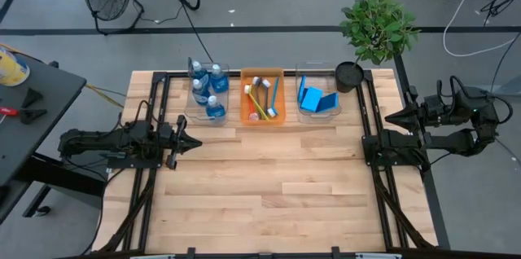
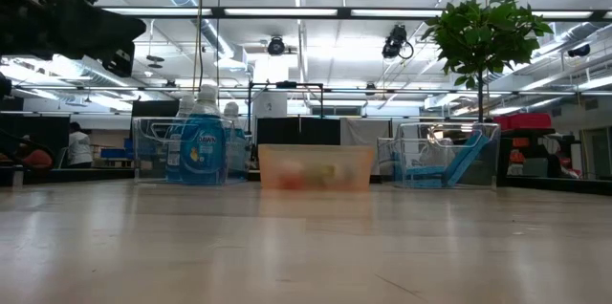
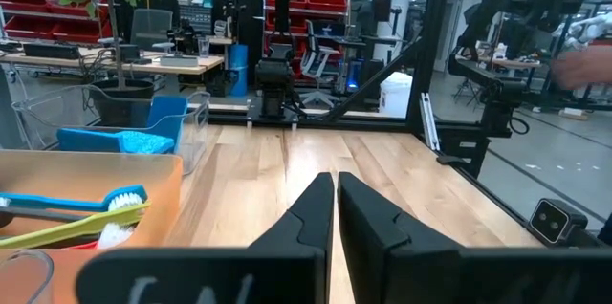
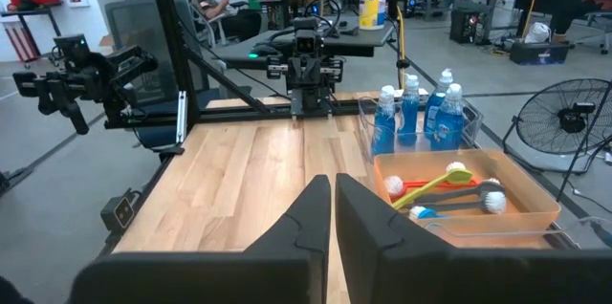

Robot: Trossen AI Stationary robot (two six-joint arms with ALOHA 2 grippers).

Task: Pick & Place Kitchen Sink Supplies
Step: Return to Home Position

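The left gripper (image 1: 194, 142) and right gripper (image 1: 391, 117) hang empty at opposite worktop (image 1: 269, 186) sides, fingers pressed together. Dish soap bottles (image 1: 207, 88) fill the left clear bin (image 1: 195, 116), brushes (image 1: 262, 100) the orange bin (image 1: 243, 96), and seemingly three blue sponges (image 1: 316, 100) the right clear bin (image 1: 317, 69).

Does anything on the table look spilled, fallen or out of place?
Nothing stands out: bottles upright in the left clear bin, brushes in the orange bin, sponges in the right clear bin, left arm and right arm parked aside.
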